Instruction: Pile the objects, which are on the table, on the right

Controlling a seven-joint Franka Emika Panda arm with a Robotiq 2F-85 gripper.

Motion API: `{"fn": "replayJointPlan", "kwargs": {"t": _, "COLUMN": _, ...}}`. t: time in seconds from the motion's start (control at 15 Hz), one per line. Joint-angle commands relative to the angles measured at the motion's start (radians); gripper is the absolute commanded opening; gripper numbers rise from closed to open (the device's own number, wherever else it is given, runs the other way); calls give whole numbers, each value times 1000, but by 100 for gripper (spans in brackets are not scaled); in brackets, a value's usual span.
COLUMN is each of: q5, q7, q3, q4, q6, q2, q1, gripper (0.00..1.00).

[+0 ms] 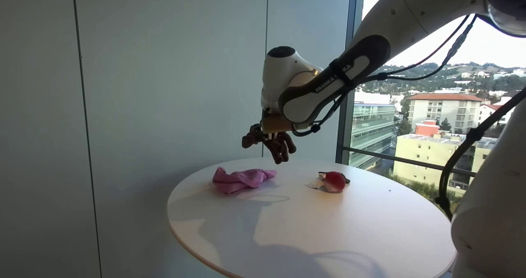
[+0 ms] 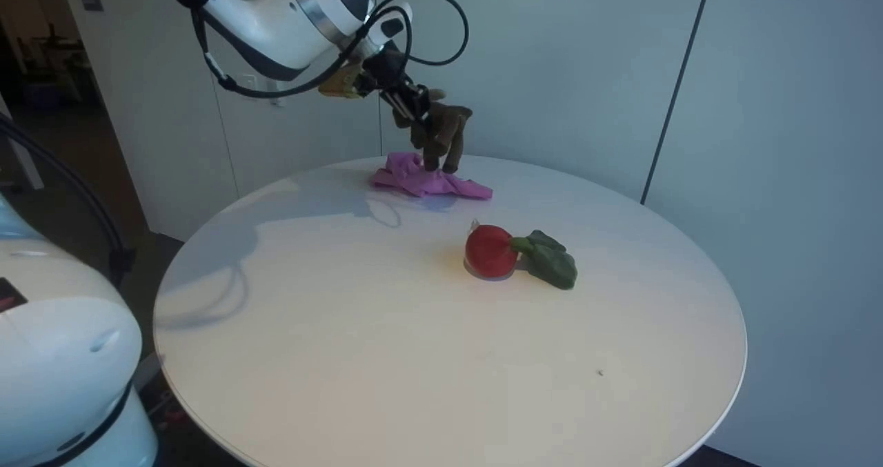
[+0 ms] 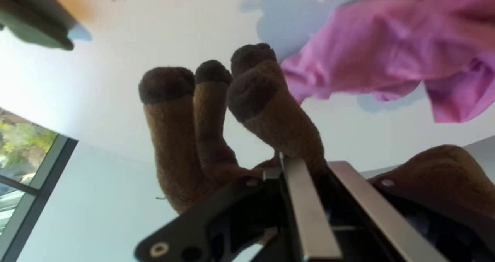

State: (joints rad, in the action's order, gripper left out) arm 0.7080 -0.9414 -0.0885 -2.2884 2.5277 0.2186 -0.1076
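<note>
Grips a soft brown plush toy (image 2: 441, 132) with dark-tipped limbs, raised over the level of the crumpled pink cloth (image 1: 236, 182) and, in an exterior view, apart from it. Has the jaws of the black, silver-edged two-finger gripper (image 3: 314, 165) clamped on that toy, drawn close together with brown plush pinched between them. Reaches above the height of the cloth with a white-and-black jointed robot arm (image 1: 411, 19), and casts a broad grey shadow (image 2: 234, 239) beside the cloth. Shows the cloth itself lying in loose folds on a round white-topped table (image 2: 359, 356) in both exterior views. Shows also a round red radish-like object (image 2: 491, 252) with dark green leaves, apart from the cloth, resting on the same table with leaves turned away from the cloth. Has a pale panelled wall (image 2: 552, 74) behind the cloth and, to the right of the cloth in an exterior view, a dark-framed window (image 1: 415, 89) facing a hillside (image 1: 472, 68) and buildings (image 1: 444, 107)
</note>
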Motion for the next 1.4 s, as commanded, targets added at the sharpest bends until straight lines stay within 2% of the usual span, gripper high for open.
{"fn": "replayJointPlan", "kwargs": {"t": 0.0, "q5": 167, "q7": -89, "q3": 13, "q4": 111, "q6": -92, "q2": -5, "q1": -75, "gripper": 7}}
{"fn": "replayJointPlan", "kwargs": {"t": 0.2, "q5": 327, "q7": -191, "q3": 39, "q4": 152, "q6": -192, "q2": -38, "q1": -106, "gripper": 7}}
{"fn": "replayJointPlan", "kwargs": {"t": 0.33, "q5": 409, "q7": -267, "q3": 59, "q4": 155, "q6": -286, "q2": -64, "q1": -102, "gripper": 7}}
{"fn": "replayJointPlan", "kwargs": {"t": 0.53, "q5": 447, "q7": -337, "q3": 84, "q4": 163, "q6": -463, "q2": -114, "q1": -76, "gripper": 7}}
{"fn": "replayJointPlan", "kwargs": {"t": 1.0, "q5": 152, "q7": -288, "q3": 144, "q4": 318, "q6": -801, "q2": -293, "q1": -41, "gripper": 7}}
{"fn": "replayJointPlan", "kwargs": {"t": 1.07, "q5": 116, "q7": -300, "q3": 150, "q4": 344, "q6": -846, "q2": -314, "q1": -38, "gripper": 35}}
{"fn": "replayJointPlan", "kwargs": {"t": 1.2, "q5": 35, "q7": -312, "q3": 158, "q4": 393, "q6": -927, "q2": -349, "q1": -31, "gripper": 42}}
{"fn": "replayJointPlan", "kwargs": {"t": 1.33, "q5": -11, "q7": -316, "q3": 164, "q4": 424, "q6": -964, "q2": -371, "q1": -22, "gripper": 58}}
